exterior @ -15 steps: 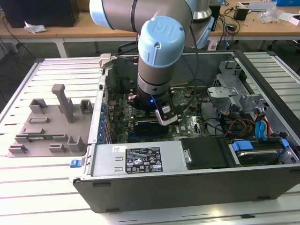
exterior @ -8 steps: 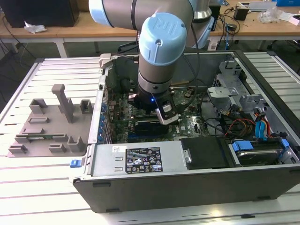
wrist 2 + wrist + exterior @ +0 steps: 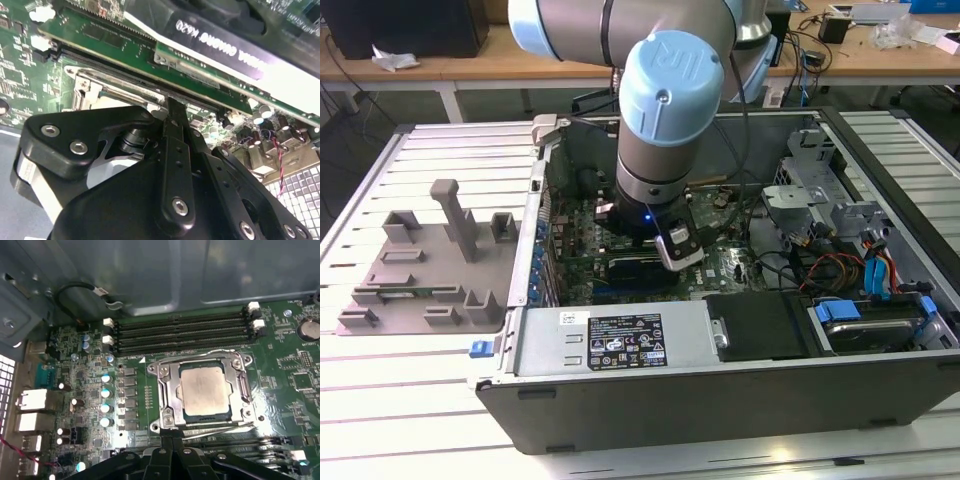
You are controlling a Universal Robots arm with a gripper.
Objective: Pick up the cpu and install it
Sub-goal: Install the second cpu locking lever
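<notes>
The cpu (image 3: pixel 205 390), a small silvery square chip, lies flat inside the metal socket frame (image 3: pixel 167 390) on the green motherboard, seen in the first wrist view. My gripper (image 3: pixel 170 434) hovers just beside the socket's edge with its black fingertips pressed together and nothing between them. In the second wrist view the gripper (image 3: pixel 172 106) points at the socket's metal edge. In the exterior view the arm's wrist (image 3: pixel 665 140) reaches down into the open computer case (image 3: pixel 720 400).
Memory slots (image 3: pixel 185 330) run along one side of the socket. A black expansion card (image 3: pixel 220 40) sits close by. A grey plastic tray (image 3: pixel 430 260) with upright posts stands at the exterior view's left. Cables and a drive cage (image 3: pixel 840 250) fill the case's right.
</notes>
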